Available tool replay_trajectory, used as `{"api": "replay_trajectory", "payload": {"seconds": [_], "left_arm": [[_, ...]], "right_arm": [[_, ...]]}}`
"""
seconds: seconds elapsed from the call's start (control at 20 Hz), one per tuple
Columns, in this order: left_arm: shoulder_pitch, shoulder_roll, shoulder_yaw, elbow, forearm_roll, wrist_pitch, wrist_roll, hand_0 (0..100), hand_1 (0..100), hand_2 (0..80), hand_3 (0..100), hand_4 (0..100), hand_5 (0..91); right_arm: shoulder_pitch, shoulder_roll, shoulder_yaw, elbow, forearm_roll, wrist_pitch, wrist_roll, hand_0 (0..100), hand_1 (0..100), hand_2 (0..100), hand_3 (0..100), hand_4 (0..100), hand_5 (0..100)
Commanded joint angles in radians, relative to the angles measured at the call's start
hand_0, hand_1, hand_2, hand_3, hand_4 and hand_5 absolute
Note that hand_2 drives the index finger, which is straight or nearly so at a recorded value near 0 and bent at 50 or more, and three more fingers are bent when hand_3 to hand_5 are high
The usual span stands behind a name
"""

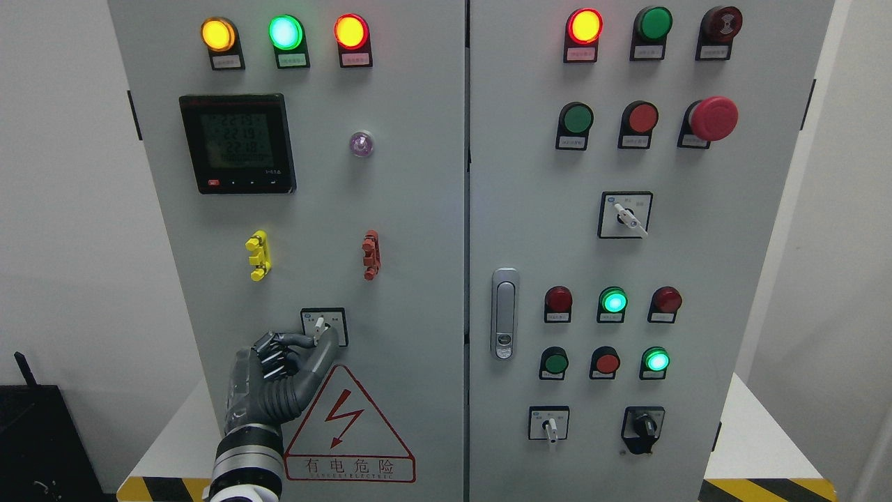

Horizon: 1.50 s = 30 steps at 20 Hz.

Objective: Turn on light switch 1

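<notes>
A small rotary selector switch (pixel 320 323) with a white lever sits in a black-framed plate low on the grey cabinet's left door (pixel 411 209). The lever stands nearly upright, tilted a little to the right. My left hand (pixel 322 339) comes up from the bottom edge and meets the switch from below. Its index finger (pixel 296 339) and thumb (pixel 329 346) are pinched around the base of the lever, and the other fingers are curled underneath. The right arm does not show.
Above the switch are a yellow clip (pixel 258 255), a red clip (pixel 371 255), a digital meter (pixel 237 143) and lit lamps. A red warning triangle (pixel 348 432) lies beside my wrist. The right door carries a handle (pixel 504 314), buttons, a red mushroom button (pixel 712 118) and more selectors.
</notes>
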Motion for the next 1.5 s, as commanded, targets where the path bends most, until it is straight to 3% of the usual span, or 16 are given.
{"api": "replay_trajectory", "payload": {"seconds": [0.0, 1.45], "left_arm": [[-0.004, 0.000, -0.029, 0.000, 0.000, 0.001, 0.000, 15, 69, 59.3, 92, 94, 83.4], [-0.010, -0.002, -0.032, 0.002, 0.000, 0.018, 0.000, 30, 70, 60.1, 93, 94, 84.4]], "right_arm": [[0.000, 0.000, 0.000, 0.000, -0.025, 0.001, 0.000, 0, 0, 0, 0, 0, 0], [0.000, 0.000, 0.000, 0.000, -0.025, 0.001, 0.000, 0, 0, 0, 0, 0, 0]]}}
